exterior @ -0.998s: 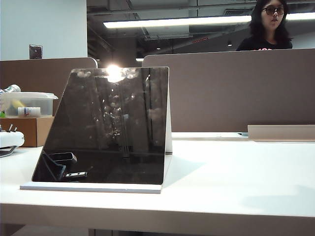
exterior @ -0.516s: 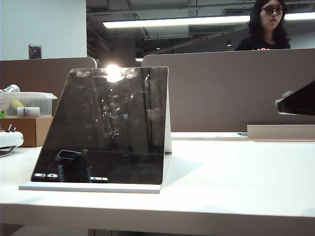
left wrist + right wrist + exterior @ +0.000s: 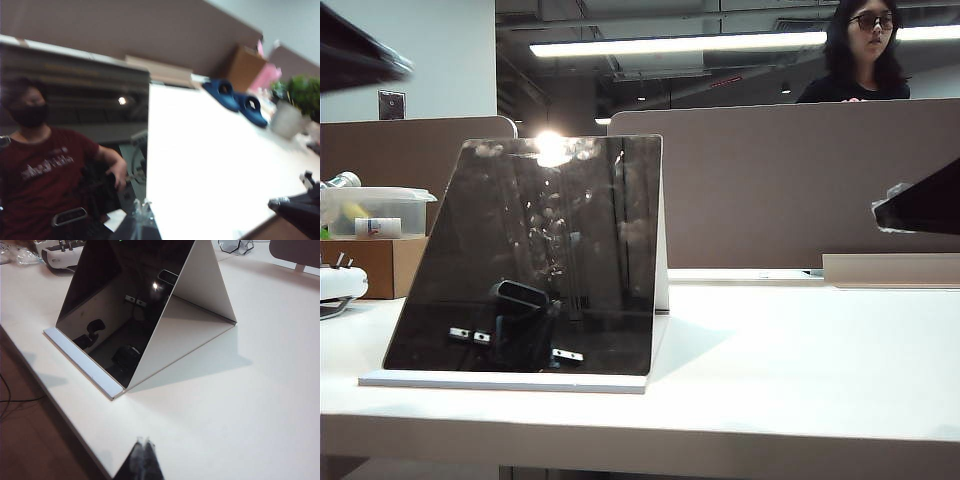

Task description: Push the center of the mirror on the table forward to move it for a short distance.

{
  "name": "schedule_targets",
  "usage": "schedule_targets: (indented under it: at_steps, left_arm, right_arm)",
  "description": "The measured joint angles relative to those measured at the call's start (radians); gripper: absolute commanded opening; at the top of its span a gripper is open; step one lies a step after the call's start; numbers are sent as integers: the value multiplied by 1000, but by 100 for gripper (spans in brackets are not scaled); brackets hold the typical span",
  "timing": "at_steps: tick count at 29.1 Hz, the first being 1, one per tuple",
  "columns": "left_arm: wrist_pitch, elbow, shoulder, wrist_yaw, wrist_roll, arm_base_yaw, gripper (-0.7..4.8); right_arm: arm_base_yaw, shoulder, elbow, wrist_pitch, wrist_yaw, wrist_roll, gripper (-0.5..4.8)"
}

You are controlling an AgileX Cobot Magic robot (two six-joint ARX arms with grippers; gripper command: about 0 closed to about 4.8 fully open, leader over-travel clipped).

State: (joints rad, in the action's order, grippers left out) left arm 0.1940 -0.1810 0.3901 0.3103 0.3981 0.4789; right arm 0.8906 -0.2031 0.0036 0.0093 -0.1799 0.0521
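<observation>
Near the table's point(image 3: 800, 380) front edge we log the mirror point(image 3: 535, 255) untouched, push not begun; right tool point(image 3: 144, 444) tips together, just short of it; left tool point(image 3: 300, 212) raised aside, shut and empty.

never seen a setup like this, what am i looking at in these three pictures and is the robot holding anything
It is a two-armed robot at a white table. One picture comes from a fixed camera facing the table; the other two come from cameras on the arms' wrists. A dark mirror leans on a white wedge stand. The right gripper, fingertips together, hangs near the table's front edge, apart from the mirror and holding nothing. The left gripper shows only as a dark edge, but it is closed and holding nothing.
</observation>
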Motion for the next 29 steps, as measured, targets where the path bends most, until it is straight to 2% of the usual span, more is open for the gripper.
schedule_targets:
  at_steps: [3,7,10,17,22,27,29]
  left_arm:
    - [116,-34,199,-100,-11,80,-5]
    - [230,-93,448,-228,-71,146,-5]
    - [299,-177,635,-279,-99,176,-5]
    - [283,-327,875,-417,-94,179,-5]
    - [275,-351,943,-529,-97,177,-5]
    - [294,-373,1022,-549,-121,175,-5]
    - [288,-401,1078,-550,-132,176,-5]
  right_arm:
    - [0,0,0,0,0,0,-5]
    - [-1,-6,0,0,-1,0,-5]
    - [-2,-12,0,0,0,0,-5]
    - [-7,-12,0,0,-2,0,-5]
    - [-7,-12,0,0,-2,0,-5]
    - [-9,-19,0,0,-2,0,-5]
    - [-43,-19,0,0,0,0,-5]
